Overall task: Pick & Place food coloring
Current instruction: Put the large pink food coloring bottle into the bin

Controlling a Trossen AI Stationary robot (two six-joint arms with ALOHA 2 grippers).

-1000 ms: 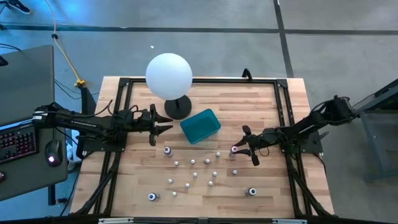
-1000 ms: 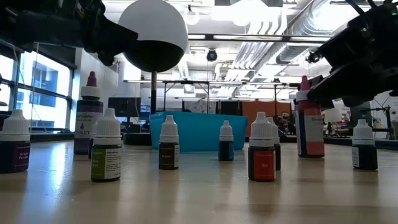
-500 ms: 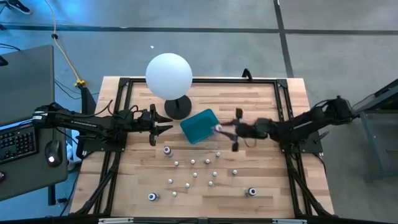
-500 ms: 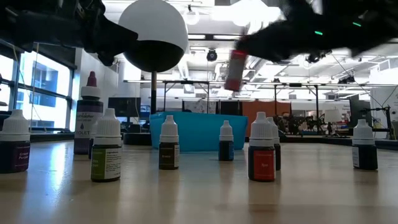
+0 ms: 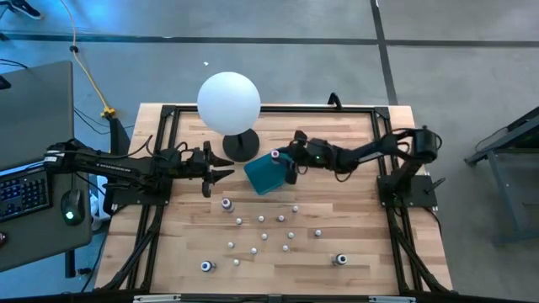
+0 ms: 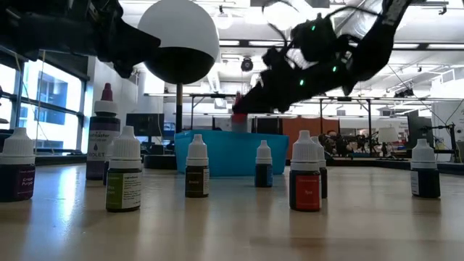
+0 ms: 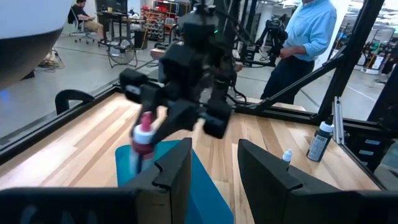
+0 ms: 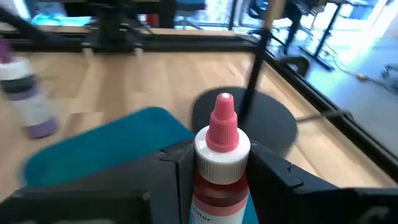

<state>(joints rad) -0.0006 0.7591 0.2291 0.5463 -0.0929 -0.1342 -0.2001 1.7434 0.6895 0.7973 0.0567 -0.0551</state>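
My right gripper (image 5: pixel 285 160) is shut on a red food coloring bottle (image 8: pixel 219 163) with a white collar and a pink tip. It hovers over the right edge of the teal tray (image 5: pixel 268 175). The low view shows the bottle (image 6: pixel 238 117) just above the tray's rim (image 6: pixel 210 134). My left gripper (image 5: pixel 221 174) waits open, left of the tray. Several more food coloring bottles (image 5: pixel 263 233) stand upright on the wood nearer the table's front edge. My right gripper pinches the red bottle's body (image 8: pixel 214 193) below its white collar between the two fingers (image 8: pixel 177 165). It reaches in from the table's right side. The bottle is lifted clear above the tray, with its pink tip (image 7: pixel 146 119) pointing up and slightly tilted.
A white globe lamp (image 5: pixel 228 101) on a black round base (image 5: pixel 241 146) stands just beyond the tray. Bigger bottles stand at the left (image 5: pixel 226 204), front left (image 5: pixel 206 266) and front right (image 5: pixel 341 260). A black frame (image 5: pixel 269 108) rims the table. A person (image 7: pixel 305 43) stands beyond it.
My right gripper has lifted the red bottle from the table's right-middle area. It has swung the bottle fast toward the left and far side, and the bottle is now over the teal tray's edge. The arm has stretched out across the table.
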